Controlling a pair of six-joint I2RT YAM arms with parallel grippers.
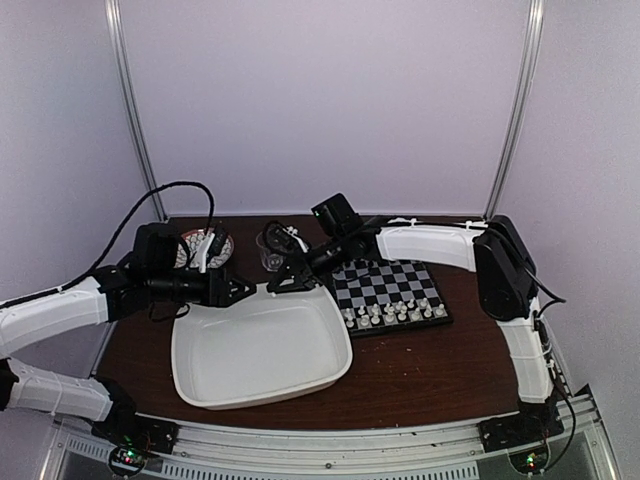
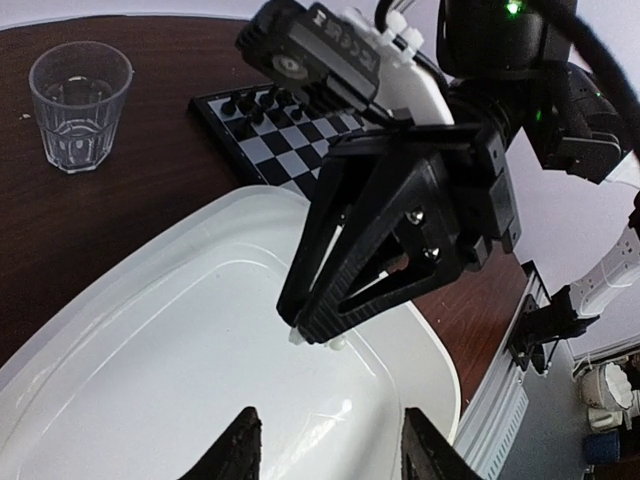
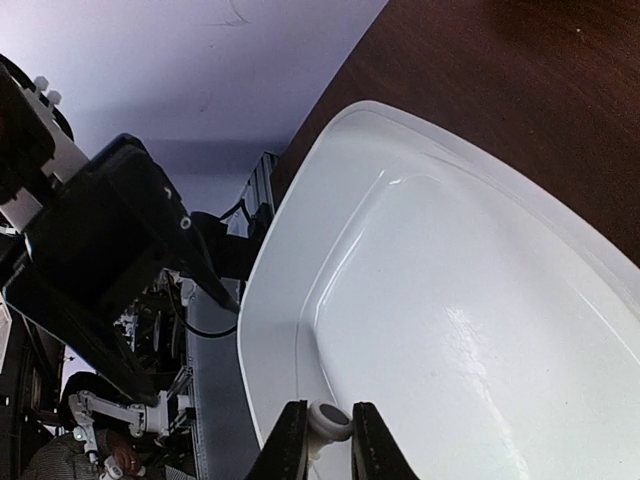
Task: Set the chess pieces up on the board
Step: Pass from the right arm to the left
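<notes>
- Pinched between the right gripper's (image 3: pixel 328 440) fingers is one white chess piece (image 3: pixel 330 420), held over the white tray (image 3: pixel 450 300). I can't make out its tilt.
- Just beside the tray, on the right arm's own side, lies the board (image 1: pixel 385 282), with white chessmen (image 1: pixel 395 314) lining its near rows.
- Opposite, the left gripper (image 2: pixel 330 455) hangs spread and empty.
- Behind the tray stands a glass (image 1: pixel 271 252), off the path.

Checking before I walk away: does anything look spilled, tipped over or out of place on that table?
Nothing looks spilled or tipped. The glass tumbler stands upright. One white chess piece is off the chessboard, pinched in the right gripper over the white tray.
</notes>
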